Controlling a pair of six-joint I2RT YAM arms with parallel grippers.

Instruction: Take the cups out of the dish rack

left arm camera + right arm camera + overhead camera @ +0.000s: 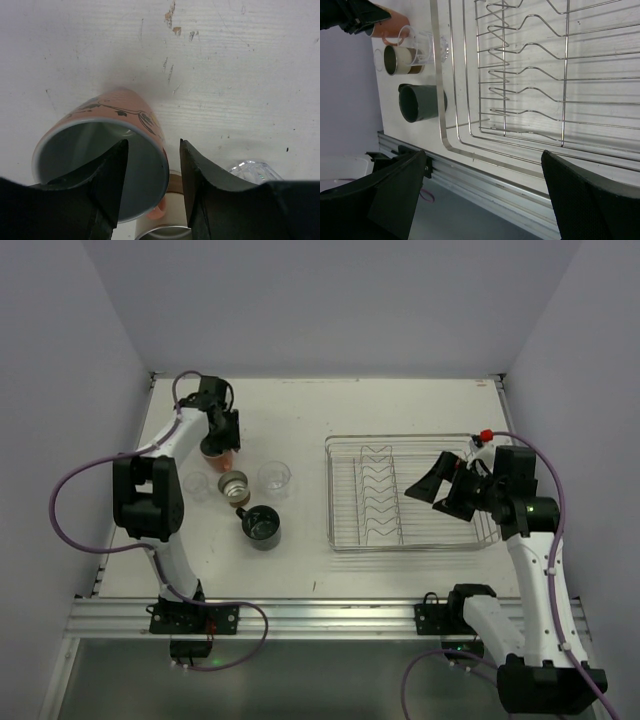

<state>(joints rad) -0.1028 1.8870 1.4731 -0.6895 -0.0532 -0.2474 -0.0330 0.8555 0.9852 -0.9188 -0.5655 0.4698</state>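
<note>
Tipping is the risk: the left gripper (154,145), spread, straddles the rim of the salmon-pink cup (115,107) on the table (240,60), close to the cream cup (234,486). A slanted lift may hook it. The right gripper (482,152) hangs spread wide over the dish rack (436,75).

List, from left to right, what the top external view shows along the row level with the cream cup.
Clear tumbler → cream cup with brown band → second clear tumbler → wire dish rack. Left out, since they overlap others sideways: salmon-pink cup, dark grey mug.
</note>
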